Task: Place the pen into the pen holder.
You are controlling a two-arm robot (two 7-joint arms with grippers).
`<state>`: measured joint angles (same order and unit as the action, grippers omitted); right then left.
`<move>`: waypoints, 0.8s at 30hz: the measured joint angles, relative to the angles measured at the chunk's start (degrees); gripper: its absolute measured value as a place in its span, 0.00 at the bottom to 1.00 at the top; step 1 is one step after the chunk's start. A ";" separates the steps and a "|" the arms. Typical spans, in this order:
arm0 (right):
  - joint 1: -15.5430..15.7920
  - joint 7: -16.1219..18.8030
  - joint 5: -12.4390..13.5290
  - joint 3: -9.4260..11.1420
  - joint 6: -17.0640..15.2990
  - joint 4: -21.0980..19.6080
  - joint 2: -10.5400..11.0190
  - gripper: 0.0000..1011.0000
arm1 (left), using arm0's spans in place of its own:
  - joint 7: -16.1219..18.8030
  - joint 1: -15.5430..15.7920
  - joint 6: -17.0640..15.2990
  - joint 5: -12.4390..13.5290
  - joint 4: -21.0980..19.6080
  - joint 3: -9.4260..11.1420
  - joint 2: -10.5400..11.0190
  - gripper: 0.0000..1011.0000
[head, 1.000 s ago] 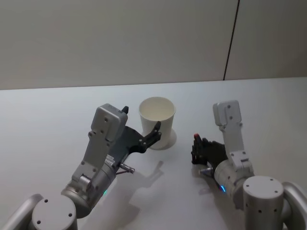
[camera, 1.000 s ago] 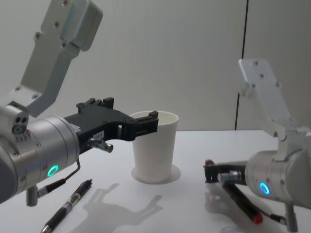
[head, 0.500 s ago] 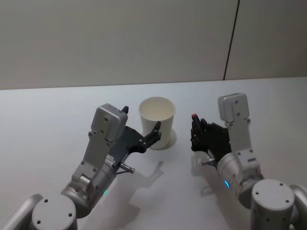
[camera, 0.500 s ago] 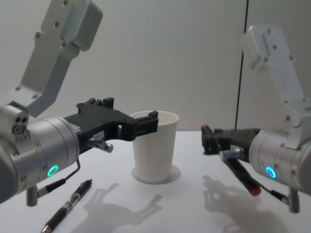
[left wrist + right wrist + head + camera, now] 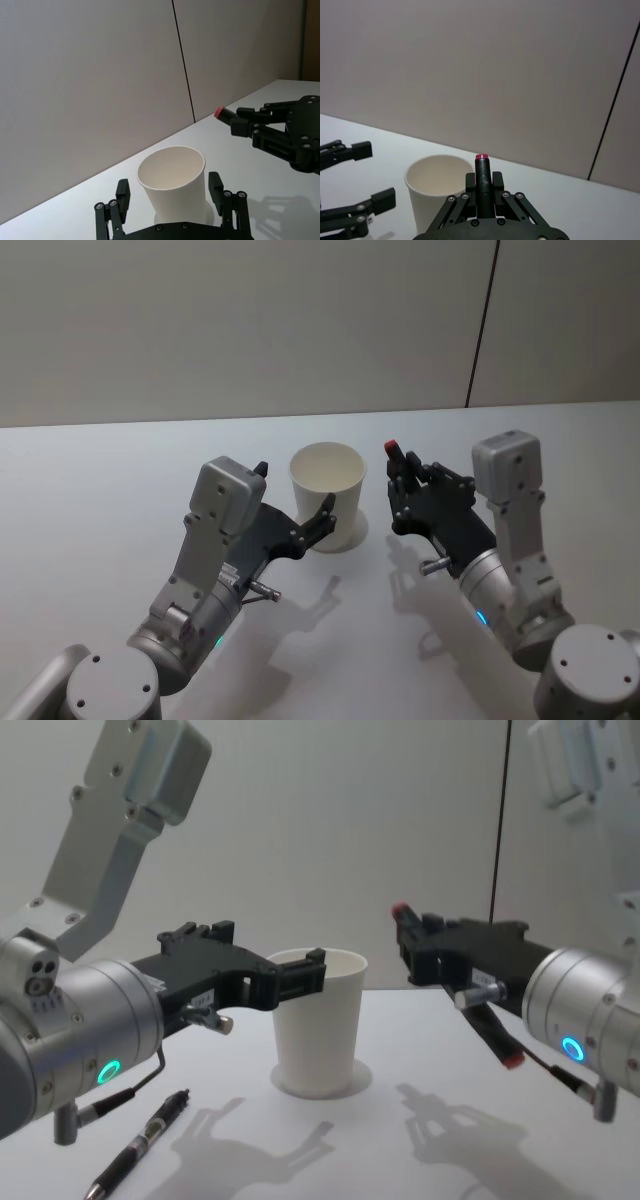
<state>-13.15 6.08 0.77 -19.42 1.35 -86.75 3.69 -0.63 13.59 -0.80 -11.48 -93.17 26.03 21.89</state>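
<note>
Pen holder (image 5: 330, 502) (image 5: 172, 185) (image 5: 427, 200) (image 5: 318, 1030): white paper cup, stood upright on the desk (image 5: 100, 500). It is placed about mid-width and short of the far edge. The mouth is open upward.

Right gripper (image 5: 403, 480) (image 5: 240, 122) (image 5: 482, 182) (image 5: 412, 935): clamped on the pen (image 5: 393, 450) (image 5: 223, 114) (image 5: 481, 172) (image 5: 495, 1038). It is held in the air on the right side of the pen holder, off the desk surface.

- The pen is black with red ends and is gripped partway along its length.
- The pen is held tilted.
- The upper red end is pointed toward the pen holder. In the chest view it is seen above rim height.
- The lower end is seen hanging down past the gripper body, toward the right edge of the desk.
- A clear gap is seen between pen and pen holder, so no contact.

Left gripper (image 5: 294, 487) (image 5: 169, 184) (image 5: 268, 945): spread wide, nothing grasped. The fingers (image 5: 216, 185) are pointed toward the pen holder, at upper-wall height. Whether the wall is touched cannot be told.

Second pen (image 5: 138, 1143): black, laid flat on the desk toward the front-left corner. It is seen below the left arm in the chest view and is well apart from the pen holder.
</note>
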 joint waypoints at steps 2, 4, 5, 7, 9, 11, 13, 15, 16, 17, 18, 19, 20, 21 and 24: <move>-0.08 0.95 0.01 0.11 1.77 0.25 0.17 0.18 | 0.00 0.00 0.00 0.00 0.00 0.00 0.00 0.99; -0.26 2.19 0.12 0.22 4.00 0.62 0.35 0.18 | 0.00 0.00 0.00 0.00 0.00 0.00 0.00 0.99; -0.32 2.65 0.17 0.26 4.82 0.74 0.39 0.18 | 0.00 0.00 0.00 0.00 0.00 0.00 0.00 0.99; -0.65 4.10 0.48 0.41 7.67 1.31 0.55 0.18 | 0.00 0.00 0.00 0.00 0.00 0.00 0.00 0.99; -0.95 5.24 0.68 0.53 9.29 1.79 0.63 0.18 | 0.00 0.00 0.00 0.00 0.00 0.00 0.00 0.99; -1.43 6.91 1.08 0.69 11.93 2.51 0.71 0.18 | 0.00 0.00 0.00 0.00 0.00 0.00 0.00 0.99; -2.10 8.49 1.54 0.91 14.34 3.50 0.75 0.18 | 0.00 0.00 0.00 0.00 0.00 0.00 0.00 0.99; -2.62 9.62 1.90 1.07 16.00 4.21 0.75 0.18 | 0.00 0.00 0.00 0.00 0.00 0.00 0.00 0.99; -3.29 10.95 2.37 1.26 17.96 5.12 0.75 0.18 | 0.00 0.00 0.00 0.00 0.00 0.00 0.00 0.99; -3.61 11.54 2.61 1.36 18.81 5.57 0.74 0.18 | 0.00 0.00 0.00 0.00 0.00 0.00 0.00 0.99; -3.92 12.10 2.84 1.46 19.58 6.00 0.73 0.18 | 0.00 0.00 0.00 0.00 0.00 0.00 0.00 0.99; -4.24 12.80 3.14 1.55 20.61 6.44 0.72 0.18 | 0.00 0.00 0.00 0.00 0.00 0.00 0.00 0.99; -4.88 13.85 3.59 1.75 22.07 7.34 0.69 0.18 | 0.00 0.00 0.00 0.00 0.00 0.00 0.00 0.99; -5.31 14.36 3.81 1.89 22.78 7.95 0.67 0.18 | 0.00 0.00 0.00 0.00 0.00 0.00 0.00 0.99; -6.43 16.23 4.68 2.23 25.35 9.43 0.59 0.18 | 0.00 0.00 0.00 0.00 0.00 0.00 0.00 0.99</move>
<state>-19.58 22.31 5.45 -17.19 26.70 -77.32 4.28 -0.63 13.59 -0.80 -11.48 -93.18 26.02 21.89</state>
